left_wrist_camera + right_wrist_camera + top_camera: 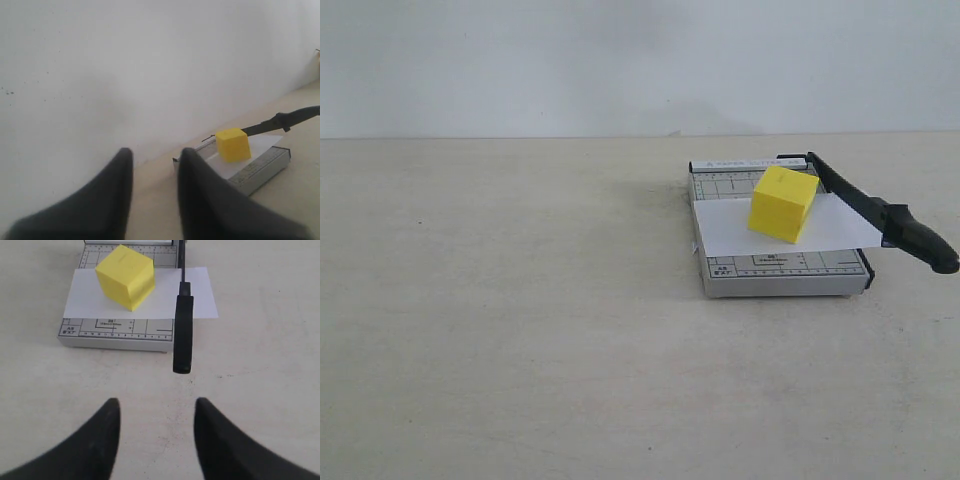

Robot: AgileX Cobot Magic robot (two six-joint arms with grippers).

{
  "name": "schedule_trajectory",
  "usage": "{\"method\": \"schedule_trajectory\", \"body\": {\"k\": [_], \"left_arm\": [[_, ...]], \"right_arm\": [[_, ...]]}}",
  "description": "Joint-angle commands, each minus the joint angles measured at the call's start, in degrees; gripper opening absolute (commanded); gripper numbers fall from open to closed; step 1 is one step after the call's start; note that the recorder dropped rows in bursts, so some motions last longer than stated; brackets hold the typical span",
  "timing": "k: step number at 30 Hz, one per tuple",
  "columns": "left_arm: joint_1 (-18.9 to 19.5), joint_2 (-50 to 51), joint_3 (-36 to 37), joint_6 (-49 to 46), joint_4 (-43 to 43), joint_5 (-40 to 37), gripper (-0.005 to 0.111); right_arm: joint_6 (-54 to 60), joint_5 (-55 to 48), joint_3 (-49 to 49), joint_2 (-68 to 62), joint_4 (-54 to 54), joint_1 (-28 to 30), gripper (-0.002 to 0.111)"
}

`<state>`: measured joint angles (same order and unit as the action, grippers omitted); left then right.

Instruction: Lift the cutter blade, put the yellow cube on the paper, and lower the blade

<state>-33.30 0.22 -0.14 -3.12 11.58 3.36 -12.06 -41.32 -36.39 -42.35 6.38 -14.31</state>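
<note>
Yellow cube (783, 203) seen resting on paper (720, 228), atop grey cutter base (770, 266). Cutter blade (860, 200) just beside cube, apparently tilted up. Blade judged stiff, light; best gripped at thick handle end (183, 337). Left gripper (156, 152) and right gripper (157, 402) parted, nothing held.

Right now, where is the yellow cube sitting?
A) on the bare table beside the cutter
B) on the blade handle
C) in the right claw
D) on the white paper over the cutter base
D: the yellow cube rests on the paper that lies across the cutter base, while the right claw is open and empty, short of the cutter.
</note>
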Motion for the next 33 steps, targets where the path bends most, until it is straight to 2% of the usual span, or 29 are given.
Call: {"method": "schedule_trajectory", "body": {"k": [1,3,5,8,12,16,19,26,28,33], "left_arm": [[0.25,-0.22,0.14,0.43,-0.05,-1.83,0.005],[0.99,-0.22,0.14,0.70,-0.24,-3.82,0.005],[3.11,-0.22,0.14,3.68,-0.24,-9.68,0.005],[9.07,-0.22,0.14,9.80,-0.62,-18.06,0.005],[15.05,-0.22,0.14,10.83,-2.18,-23.99,0.005],[19.16,-0.22,0.14,10.83,-4.78,-23.93,0.005],[22.52,-0.22,0.14,10.83,-12.36,-23.93,0.005],[27.65,-0.22,0.14,6.98,-13.17,-23.93,0.005],[28.53,-0.22,0.14,4.95,-13.17,-23.93,0.005],[30.15,-0.22,0.14,4.93,-13.28,-23.93,0.005]], "right_arm": [[0.00,2.92,-1.00,-4.72,2.34,-0.14,0.058],[0.00,2.54,-2.20,-7.37,4.08,-0.14,0.056],[0.00,1.20,-6.05,-11.77,5.16,-0.14,0.056],[2.23,-0.54,-12.47,-19.61,5.73,-0.14,0.056],[3.69,-0.66,-14.57,-27.77,5.83,-0.14,0.056],[4.21,0.77,-14.57,-34.31,6.38,-0.01,0.056],[4.21,1.63,-14.57,-37.45,7.32,0.66,0.056],[4.04,1.83,-14.57,-39.65,9.91,0.66,0.056],[4.04,1.84,-14.57,-39.65,9.91,0.66,0.047],[2.71,2.38,-14.57,-39.65,10.58,0.66,0.003]]}}
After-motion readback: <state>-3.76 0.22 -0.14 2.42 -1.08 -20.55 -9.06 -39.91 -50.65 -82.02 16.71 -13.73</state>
